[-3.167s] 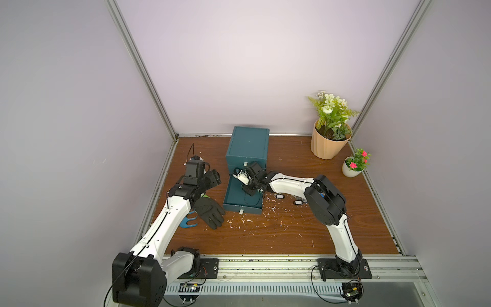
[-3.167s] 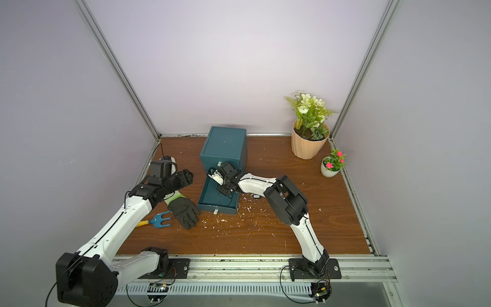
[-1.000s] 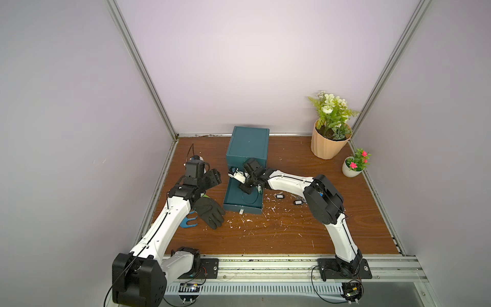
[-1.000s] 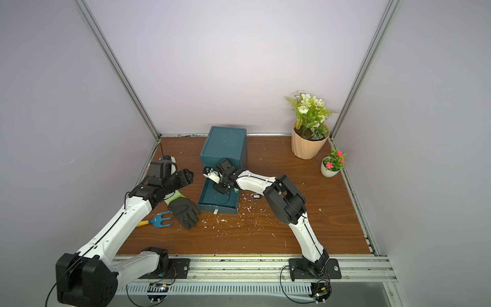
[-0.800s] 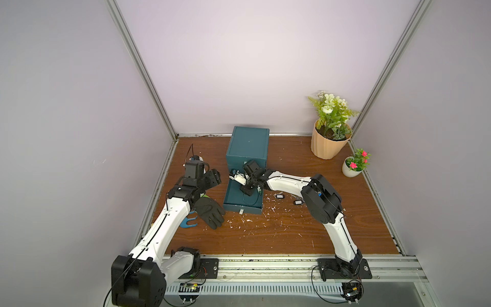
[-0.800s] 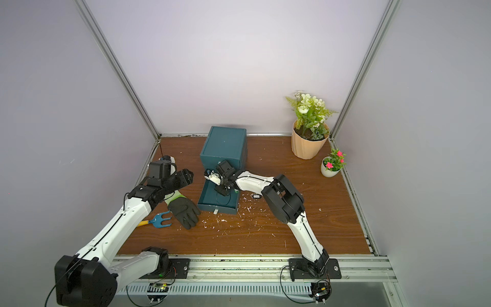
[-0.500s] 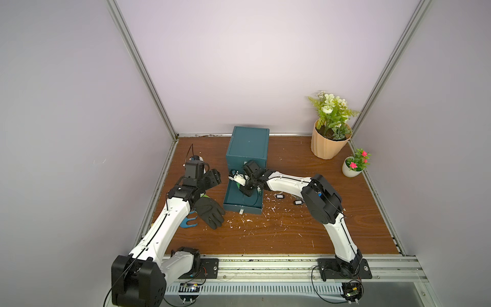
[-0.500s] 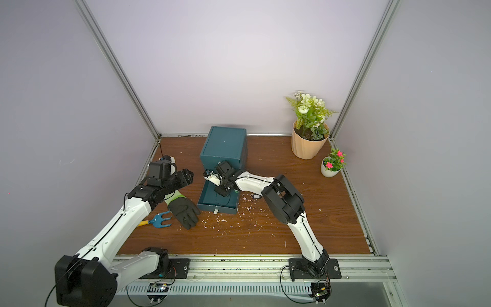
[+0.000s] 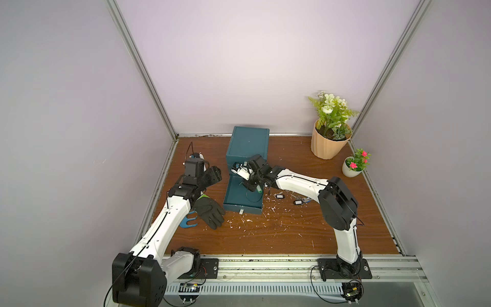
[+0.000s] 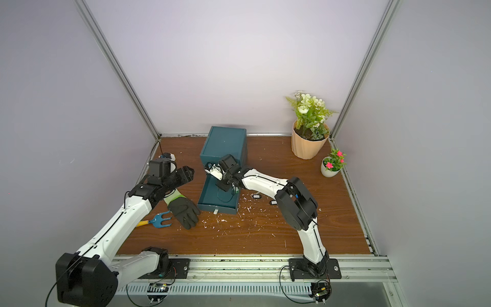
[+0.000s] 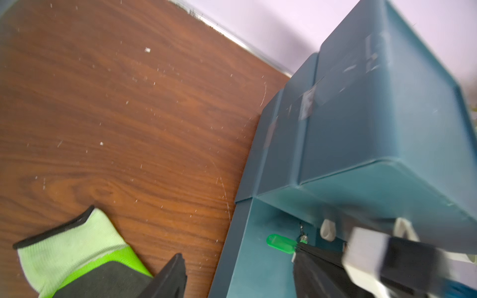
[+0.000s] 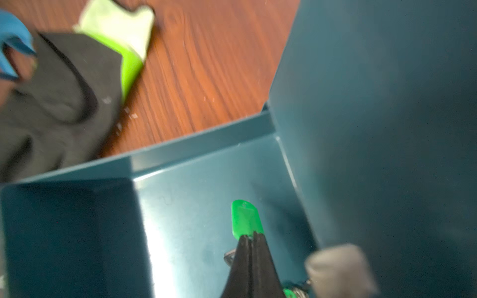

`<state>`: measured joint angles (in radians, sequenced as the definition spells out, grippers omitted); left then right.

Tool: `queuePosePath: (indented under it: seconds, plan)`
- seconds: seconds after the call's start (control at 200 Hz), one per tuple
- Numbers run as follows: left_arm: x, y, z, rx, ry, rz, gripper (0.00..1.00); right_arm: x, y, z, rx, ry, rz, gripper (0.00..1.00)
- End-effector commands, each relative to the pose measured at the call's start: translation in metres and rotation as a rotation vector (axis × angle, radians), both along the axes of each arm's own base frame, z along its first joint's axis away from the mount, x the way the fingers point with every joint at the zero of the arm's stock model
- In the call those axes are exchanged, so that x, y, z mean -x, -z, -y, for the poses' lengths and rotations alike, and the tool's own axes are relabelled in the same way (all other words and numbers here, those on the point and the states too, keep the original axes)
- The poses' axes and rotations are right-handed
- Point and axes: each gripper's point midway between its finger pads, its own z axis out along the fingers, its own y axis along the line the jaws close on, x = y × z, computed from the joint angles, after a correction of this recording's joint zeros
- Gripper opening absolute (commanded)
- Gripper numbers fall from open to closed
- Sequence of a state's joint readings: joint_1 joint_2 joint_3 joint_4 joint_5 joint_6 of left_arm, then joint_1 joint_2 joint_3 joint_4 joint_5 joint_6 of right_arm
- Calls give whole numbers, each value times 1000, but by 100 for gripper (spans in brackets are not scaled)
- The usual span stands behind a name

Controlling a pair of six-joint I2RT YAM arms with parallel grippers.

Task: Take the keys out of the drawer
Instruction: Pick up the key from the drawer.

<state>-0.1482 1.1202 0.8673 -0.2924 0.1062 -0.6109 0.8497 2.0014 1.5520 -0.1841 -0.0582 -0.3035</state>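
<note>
The teal drawer [image 9: 241, 208] stands pulled out from its cabinet [image 9: 248, 146]. Inside it, my right gripper [image 12: 251, 236] is shut on a green-tagged key [image 12: 245, 216], with the metal key partly hidden behind the fingers. In both top views the gripper [image 9: 253, 187] [image 10: 225, 187] reaches down into the drawer's back part. Other keys lie on the table to the drawer's right: two black-tagged ones [image 9: 279, 196] [image 9: 298, 202]. My left gripper [image 9: 212, 174] [image 11: 240, 283] hangs open and empty, left of the drawer, above the glove's cuff.
A black and green glove [image 9: 210, 211] and a blue hand rake [image 9: 189, 220] lie left of the drawer. A large flower pot [image 9: 329, 143] and a small one [image 9: 352, 168] stand at the back right. White flecks litter the wooden table [image 9: 265, 239].
My right gripper has closed on the green-tagged key inside the drawer. The left arm has stayed where it was.
</note>
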Motion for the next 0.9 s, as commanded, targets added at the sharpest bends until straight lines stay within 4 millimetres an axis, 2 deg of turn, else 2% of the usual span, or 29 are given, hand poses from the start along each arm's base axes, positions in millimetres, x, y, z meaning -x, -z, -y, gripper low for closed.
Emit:
queuePosePath:
  seconds: [0.0, 0.165, 0.325, 0.47, 0.645, 0.896]
  plan:
    - [-13, -36, -3, -26, 2, 128, 69, 2, -49, 2, -80, 3, 42, 0]
    - [-19, -67, 7, -65, 49, 258, 69, 5, -83, 13, -128, 41, 55, 0]
    - [-28, -90, 39, -131, 167, 348, 68, 5, -104, 38, -169, 111, 28, 0]
    - [-39, -99, 56, -150, 197, 380, 68, 3, -118, 74, -194, 191, 16, 0]
    - [-48, -109, 81, -185, 253, 426, 68, -8, -130, 129, -240, 328, 10, 0]
    - [-50, -120, 140, -244, 421, 488, 69, -13, -122, 193, -218, 507, 14, 0]
